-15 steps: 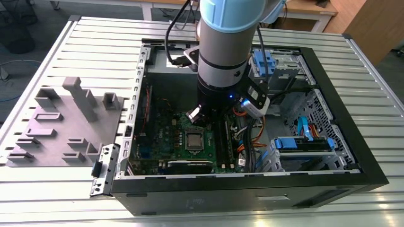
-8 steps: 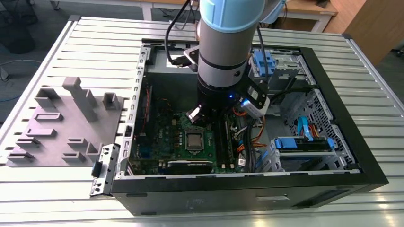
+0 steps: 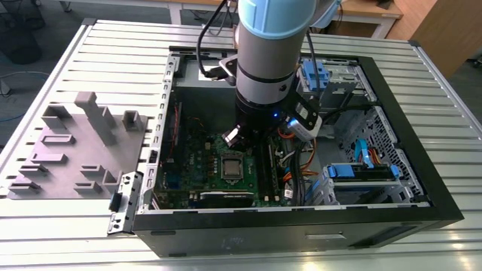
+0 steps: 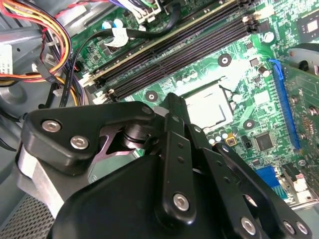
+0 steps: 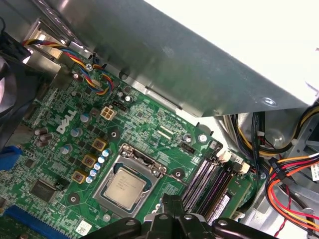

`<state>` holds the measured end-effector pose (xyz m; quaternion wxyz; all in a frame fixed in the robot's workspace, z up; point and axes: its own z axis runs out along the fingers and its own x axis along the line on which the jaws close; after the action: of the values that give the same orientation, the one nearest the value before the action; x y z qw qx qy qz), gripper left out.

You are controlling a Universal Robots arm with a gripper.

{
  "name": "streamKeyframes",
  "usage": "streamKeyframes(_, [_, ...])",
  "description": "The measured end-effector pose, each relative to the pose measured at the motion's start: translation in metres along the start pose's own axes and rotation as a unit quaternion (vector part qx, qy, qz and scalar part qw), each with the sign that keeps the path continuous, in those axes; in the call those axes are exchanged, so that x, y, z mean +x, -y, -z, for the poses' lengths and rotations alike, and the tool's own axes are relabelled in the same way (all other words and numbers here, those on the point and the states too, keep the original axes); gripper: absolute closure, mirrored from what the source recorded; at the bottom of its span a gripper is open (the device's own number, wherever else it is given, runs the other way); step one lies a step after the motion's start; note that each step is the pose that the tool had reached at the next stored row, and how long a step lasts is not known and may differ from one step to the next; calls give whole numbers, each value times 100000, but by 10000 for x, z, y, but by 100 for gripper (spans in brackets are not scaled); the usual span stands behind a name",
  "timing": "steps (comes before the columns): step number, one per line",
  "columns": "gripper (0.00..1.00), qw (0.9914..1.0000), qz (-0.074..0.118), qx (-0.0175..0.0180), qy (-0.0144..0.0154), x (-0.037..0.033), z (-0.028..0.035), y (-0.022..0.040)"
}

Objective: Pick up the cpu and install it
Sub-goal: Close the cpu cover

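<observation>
The cpu [image 3: 231, 166] is a small silvery square lying flat in its socket on the green motherboard [image 3: 200, 164] inside the open computer case [image 3: 421, 164]. Both wrist views show the cpu [image 4: 208, 106] [image 5: 126, 186] seated within the metal socket frame. My gripper [image 4: 172, 105] hangs just above the board, beside the socket, on the side toward the long black memory slots [image 4: 174, 55]. Its black fingers are shut together with nothing between them. In the first wrist view the gripper [image 5: 172, 201] tip sits close to the socket's corner, apart from the chip.
Bundles of coloured cables [image 4: 50, 45] [image 5: 286, 179] run near the memory slots. A blue drive cage [image 3: 362, 172] and the metal case wall [image 5: 199, 64] flank the board. A grey moulded fixture [image 3: 75, 147] lies on the slatted table at the exterior view's left.
</observation>
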<state>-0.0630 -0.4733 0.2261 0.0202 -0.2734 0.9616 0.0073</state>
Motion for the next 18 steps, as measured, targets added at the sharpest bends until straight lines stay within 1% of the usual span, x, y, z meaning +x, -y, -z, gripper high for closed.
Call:
streamKeyframes(2, [89,100000,16,56,98,30,1,-14])
streamKeyframes(5, [89,99999,31,210,351,92,3,-42])
streamKeyframes(11, [89,99993,54,601,986,253,10,-118])
streamKeyframes(14, [89,99990,52,731,1200,323,12,-140])
streamKeyframes(18, [89,99990,60,734,1210,324,12,-141])
